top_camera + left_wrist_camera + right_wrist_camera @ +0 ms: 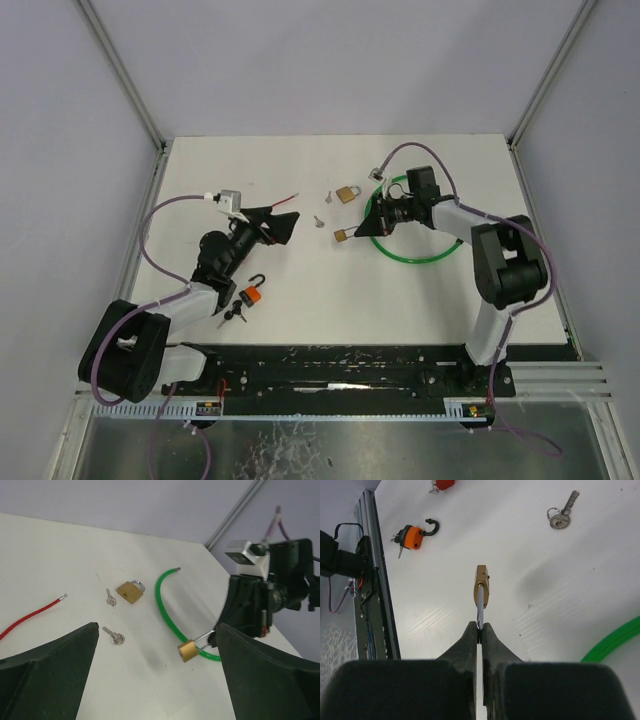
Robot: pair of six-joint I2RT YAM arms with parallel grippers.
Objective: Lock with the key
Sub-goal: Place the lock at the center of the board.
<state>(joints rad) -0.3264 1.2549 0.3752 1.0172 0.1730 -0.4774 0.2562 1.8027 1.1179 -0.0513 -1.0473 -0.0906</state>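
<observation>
Shackle of a brass padlock (481, 582) sits pinched between the closed jaws of the right gripper (479, 627). The lock body points away from the fingers toward twelve o'clock in the right wrist view. It appears to be held above the table (420, 300), though the angle makes that hard to tell.

From above, this padlock lies at nine o'clock of the right gripper, with a green cable (410, 262) curving just beside it. The left gripper (285, 228) is farther toward nine o'clock, its jaws spread wide and holding nothing. A key (318, 221) lies between the two grippers, at ten o'clock of the held padlock. A second brass padlock (347, 193) lies at twelve o'clock of the held one, with another key (328, 196) at its nine o'clock. An orange padlock (254, 292), its shackle open, lies at six o'clock of the left gripper.
</observation>
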